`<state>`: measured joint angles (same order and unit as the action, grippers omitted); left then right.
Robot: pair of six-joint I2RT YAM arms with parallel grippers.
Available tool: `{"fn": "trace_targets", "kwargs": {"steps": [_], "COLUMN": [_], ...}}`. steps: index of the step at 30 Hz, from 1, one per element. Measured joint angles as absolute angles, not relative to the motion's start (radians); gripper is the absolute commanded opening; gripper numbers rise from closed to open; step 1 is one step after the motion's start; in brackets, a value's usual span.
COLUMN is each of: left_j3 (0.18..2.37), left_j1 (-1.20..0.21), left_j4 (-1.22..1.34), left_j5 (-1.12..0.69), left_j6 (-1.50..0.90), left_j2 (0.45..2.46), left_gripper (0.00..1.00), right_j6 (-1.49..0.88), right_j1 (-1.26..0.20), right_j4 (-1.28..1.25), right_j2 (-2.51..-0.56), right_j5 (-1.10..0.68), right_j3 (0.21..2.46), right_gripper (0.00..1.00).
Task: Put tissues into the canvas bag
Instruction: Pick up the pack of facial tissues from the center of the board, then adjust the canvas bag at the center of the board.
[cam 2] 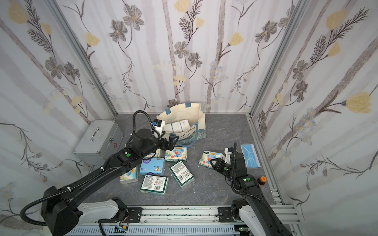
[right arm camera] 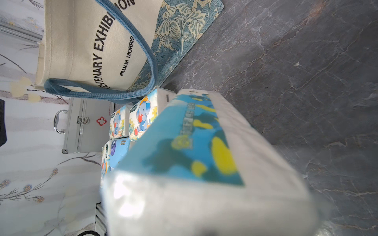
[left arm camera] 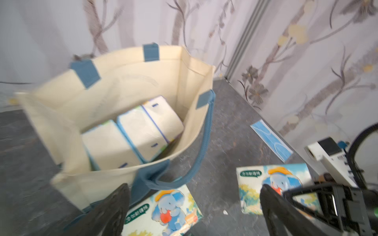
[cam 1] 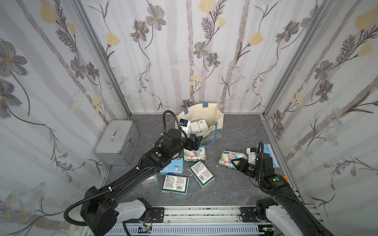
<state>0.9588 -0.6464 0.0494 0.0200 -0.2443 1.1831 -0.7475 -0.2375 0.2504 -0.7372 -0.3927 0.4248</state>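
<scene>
L gripper jaws wide open, holding nothing. Cream canvas bag w/ blue straps stands just past them, three white plastic tissue packs inside. R gripper jaws squeeze a soft elephant-print tissue pack between them.

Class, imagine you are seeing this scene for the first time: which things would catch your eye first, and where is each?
The cream canvas bag stands open at the back of the table, with white tissue packs inside. In front of it loose packs lie scattered, and the left gripper hangs open near the bag's front. On the right, the right gripper is closed on an elephant-print pack.
</scene>
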Motion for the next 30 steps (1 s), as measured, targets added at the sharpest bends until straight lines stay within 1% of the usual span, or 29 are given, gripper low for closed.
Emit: {"fn": "trace_targets", "kwargs": {"steps": [2, 3, 5, 6, 7, 9, 12, 15, 18, 24, 30], "left_j3": [0.967, 0.978, 1.021, 1.047, 1.072, 1.122, 1.184, 1.208, 1.206, 1.204, 1.245], "left_j1": [-0.587, -0.553, -0.469, -0.422, -0.376, -0.282, -0.194, -0.163, -0.160, -0.160, -0.205], "left_j4": [0.071, 0.070, 0.063, 0.061, 0.060, 0.060, 0.061, 0.079, 0.099, 0.175, 0.134], "left_j5": [0.060, 0.068, 0.049, 0.023, -0.014, -0.126, -0.284, -0.416, -0.497, -0.577, -0.578], "left_j6": [-0.274, -0.294, -0.342, -0.367, -0.390, -0.450, -0.536, -0.612, -0.668, -0.720, -0.706], "left_j2": [1.179, 1.187, 1.234, 1.270, 1.310, 1.409, 1.544, 1.626, 1.644, 1.643, 1.672], "left_gripper": [0.93, 0.86, 0.67, 0.61, 0.60, 0.60, 0.60, 0.61, 0.62, 0.63, 0.63], "right_j6": [-0.747, -0.747, -0.747, -0.747, -0.747, -0.747, -0.748, -0.751, -0.751, -0.751, -0.752], "right_j1": [-0.238, -0.238, -0.238, -0.238, -0.238, -0.240, -0.242, -0.245, -0.247, -0.247, -0.247], "right_j4": [0.250, 0.250, 0.250, 0.250, 0.249, 0.249, 0.244, 0.240, 0.237, 0.234, 0.232], "right_j2": [-0.750, -0.754, -0.758, -0.759, -0.759, -0.762, -0.768, -0.773, -0.771, -0.757, -0.754], "right_j5": [-0.396, -0.402, -0.409, -0.410, -0.412, -0.413, -0.414, -0.417, -0.421, -0.420, -0.420], "right_j3": [0.433, 0.437, 0.443, 0.445, 0.445, 0.445, 0.441, 0.430, 0.424, 0.410, 0.392], "right_gripper": [0.49, 0.49, 0.49, 0.49, 0.49, 0.49, 0.49, 0.49, 0.49, 0.49, 0.50]}}
